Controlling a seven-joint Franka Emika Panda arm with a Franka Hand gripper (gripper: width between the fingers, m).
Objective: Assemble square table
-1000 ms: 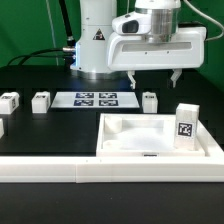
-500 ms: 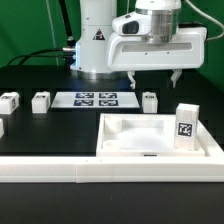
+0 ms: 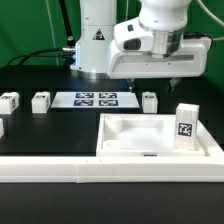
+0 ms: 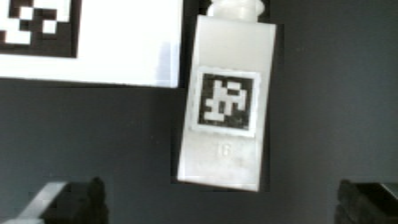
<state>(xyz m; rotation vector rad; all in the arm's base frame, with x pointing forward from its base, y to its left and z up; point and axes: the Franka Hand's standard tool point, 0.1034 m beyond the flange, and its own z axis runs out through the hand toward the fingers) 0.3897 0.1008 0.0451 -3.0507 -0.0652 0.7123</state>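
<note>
Gripper (image 3: pixel 156 80) has barely shifted in exterior view, wrist turned. Jaws wide apart, empty. Leg (image 4: pixel 228 100) lies under it, just beside marker board (image 4: pixel 63 40). Table (image 3: pixel 105 135) near. Probably lining up for leg pick.

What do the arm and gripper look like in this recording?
The arm is glossy white with rounded joints; its base column carries a dark triangular sticker. The gripper has a boxy white body and two short dark fingers. Black cables run behind the base.
</note>
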